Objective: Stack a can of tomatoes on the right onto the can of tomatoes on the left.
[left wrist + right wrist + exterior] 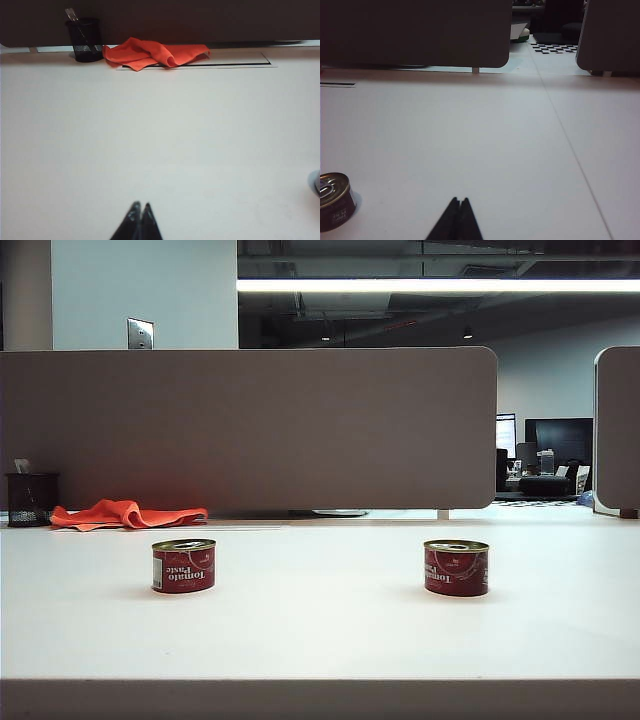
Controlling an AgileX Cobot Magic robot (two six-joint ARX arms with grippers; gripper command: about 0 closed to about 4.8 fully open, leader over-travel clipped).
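Two tomato cans stand upright on the white table (320, 640), well apart from each other; the left can (184, 565) sits toward the left side of the exterior view, its label printed "Tomato Paste" and shown upside down, its gold lid facing up; the right can (456, 567) sits toward the right side at about the same depth, red-labelled with the same gold lid; neither can rests on the other, and nothing touches either one; no arm shows in the exterior view; the left gripper (139, 207) appears only in its own wrist view, well above bare table, its two dark fingertips pressed together into a single point and holding nothing; the right gripper (459, 202) looks the same in its wrist view, fingertips pressed together with nothing between them, and the right can stands just off to one side of it, near but not touching; an orange cloth (125, 513) lies crumpled at the far left edge of the table, just beside a black mesh pen cup (31, 499); a grey divider panel (250, 425) stands behind the table, with a second panel (617, 430) at the far right
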